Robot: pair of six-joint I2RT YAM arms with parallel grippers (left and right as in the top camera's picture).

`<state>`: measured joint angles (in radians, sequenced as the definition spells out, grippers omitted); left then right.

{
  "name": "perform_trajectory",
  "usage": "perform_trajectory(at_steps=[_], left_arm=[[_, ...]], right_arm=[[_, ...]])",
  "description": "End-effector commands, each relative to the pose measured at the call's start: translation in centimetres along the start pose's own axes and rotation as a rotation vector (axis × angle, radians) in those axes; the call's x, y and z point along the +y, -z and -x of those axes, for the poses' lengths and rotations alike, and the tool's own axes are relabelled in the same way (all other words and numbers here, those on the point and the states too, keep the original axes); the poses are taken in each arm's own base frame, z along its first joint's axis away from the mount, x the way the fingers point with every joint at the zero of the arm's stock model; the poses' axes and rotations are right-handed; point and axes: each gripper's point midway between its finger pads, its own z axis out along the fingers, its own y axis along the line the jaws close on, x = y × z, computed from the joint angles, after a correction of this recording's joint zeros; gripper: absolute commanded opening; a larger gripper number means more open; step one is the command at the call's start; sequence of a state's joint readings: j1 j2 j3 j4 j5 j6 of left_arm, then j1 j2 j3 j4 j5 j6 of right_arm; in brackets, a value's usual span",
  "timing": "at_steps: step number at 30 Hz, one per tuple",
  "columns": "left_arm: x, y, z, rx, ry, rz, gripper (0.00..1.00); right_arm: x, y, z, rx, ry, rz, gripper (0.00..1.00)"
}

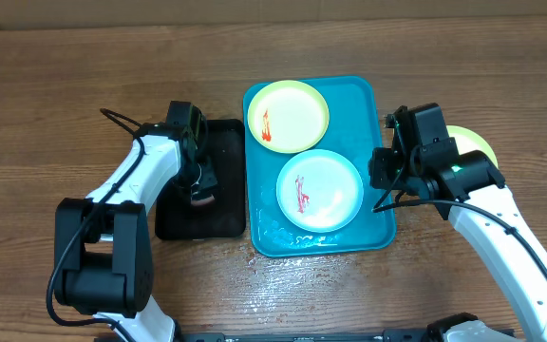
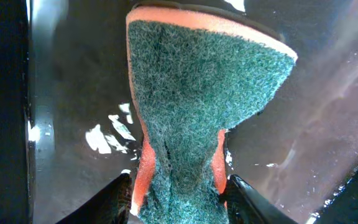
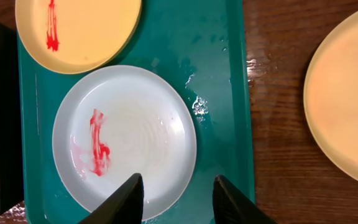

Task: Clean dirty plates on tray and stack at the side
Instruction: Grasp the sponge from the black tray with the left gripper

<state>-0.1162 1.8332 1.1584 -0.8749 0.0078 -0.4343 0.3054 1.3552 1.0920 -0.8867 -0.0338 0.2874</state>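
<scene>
Upon the tray (image 1: 369, 97) sit smeared plates (image 1: 288, 116); left gripper (image 2: 178, 198) open around sponge (image 2: 197, 81), right gripper (image 3: 178, 185) released.

Two smeared plates (image 1: 288, 116) (image 1: 319, 190) on tray (image 1: 359, 103); third plate (image 3: 347, 93) beside, seemingly clean.

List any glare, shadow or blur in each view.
Overhead: even light, sharp, with a wet sheen along the turquoise tray at its near edge. Left wrist: the sponge fills the frame in focus; white glare patches on the wet black tray. Right wrist: sharp; small glints on that tray beside the light blue plate.
</scene>
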Motion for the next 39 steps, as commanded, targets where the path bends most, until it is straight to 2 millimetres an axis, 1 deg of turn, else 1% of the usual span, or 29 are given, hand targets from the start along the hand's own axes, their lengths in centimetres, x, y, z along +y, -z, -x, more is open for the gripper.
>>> perform_trajectory(at_steps=[1, 5, 7, 9, 11, 13, 14, 15, 18, 20, 22, 25, 27, 29, 30, 33, 36, 38, 39], left_arm=[[0.5, 0.5, 1.4, -0.053, -0.017, 0.044, 0.51], [0.9, 0.6, 2.7, -0.114, -0.015, 0.080, 0.54], [0.6, 0.6, 3.5, -0.146, -0.013, 0.065, 0.52], [0.3, 0.4, 3.8, -0.160, -0.012, 0.056, 0.49], [0.2, 0.0, 3.7, -0.157, -0.012, 0.046, 0.42], [-0.1, -0.5, 3.4, -0.141, -0.014, 0.028, 0.25], [0.1, -0.8, 3.1, -0.130, -0.015, 0.033, 0.10], [0.2, -1.1, 2.9, -0.122, -0.015, 0.038, 0.04], [0.5, -1.3, 2.3, -0.093, -0.016, 0.050, 0.04], [0.7, -1.2, 1.8, -0.076, -0.017, 0.059, 0.04], [0.9, -0.7, 1.6, -0.061, -0.039, 0.066, 0.04], [0.7, 1.3, 1.9, -0.063, -0.062, 0.065, 0.04], [0.5, 3.3, 2.3, -0.080, -0.063, 0.058, 0.04], [0.2, 5.7, 2.9, -0.112, -0.070, 0.043, 0.04], [-0.2, 7.7, 3.3, -0.143, -0.075, 0.025, 0.04], [-1.1, 11.8, 3.8, -0.214, -0.095, -0.040, 0.04], [-1.9, 15.7, 3.9, -0.286, -0.101, -0.106, 0.04], [-2.1, 17.7, 3.8, -0.329, -0.104, -0.139, 0.04], [-2.5, 19.0, 3.5, -0.353, -0.128, -0.172, 0.04]], right_arm=[[-0.2, 0.4, 0.7, -0.025, -0.001, -0.012, 0.38], [-0.2, 0.4, 0.7, -0.025, -0.001, -0.012, 0.38], [-0.2, 0.4, 0.7, -0.024, -0.001, -0.012, 0.38], [-0.2, 0.4, 0.7, -0.023, -0.001, -0.013, 0.38], [-0.3, 0.4, 0.5, -0.017, -0.004, -0.015, 0.38], [-0.4, 0.4, 0.4, -0.010, -0.005, -0.018, 0.38], [-0.4, 0.3, 0.2, -0.003, -0.005, -0.021, 0.38], [-0.5, 0.2, 0.1, 0.003, -0.006, -0.023, 0.38], [-1.1, -0.2, -0.3, 0.023, -0.021, -0.059, 0.38], [-2.5, -0.6, -0.5, 0.036, -0.085, -0.126, 0.38], [-3.4, -1.1, -0.7, 0.054, -0.126, -0.159, 0.39], [-4.5, -2.2, -1.0, 0.091, -0.169, -0.177, 0.40], [-4.9, -3.0, -1.2, 0.120, -0.179, -0.170, 0.40], [-4.0, -4.1, -1.6, 0.170, -0.123, -0.098, 0.40], [-2.8, -4.8, -1.9, 0.204, -0.063, -0.021, 0.40], [-1.4, -6.3, -2.7, 0.255, -0.008, 0.070, 0.40], [-1.0, -8.0, -3.4, 0.286, 0.005, 0.077, 0.43], [-0.9, -9.1, -3.9, 0.295, 0.013, 0.079, 0.43], [-0.7, -10.3, -4.2, 0.299, 0.023, 0.081, 0.44]])
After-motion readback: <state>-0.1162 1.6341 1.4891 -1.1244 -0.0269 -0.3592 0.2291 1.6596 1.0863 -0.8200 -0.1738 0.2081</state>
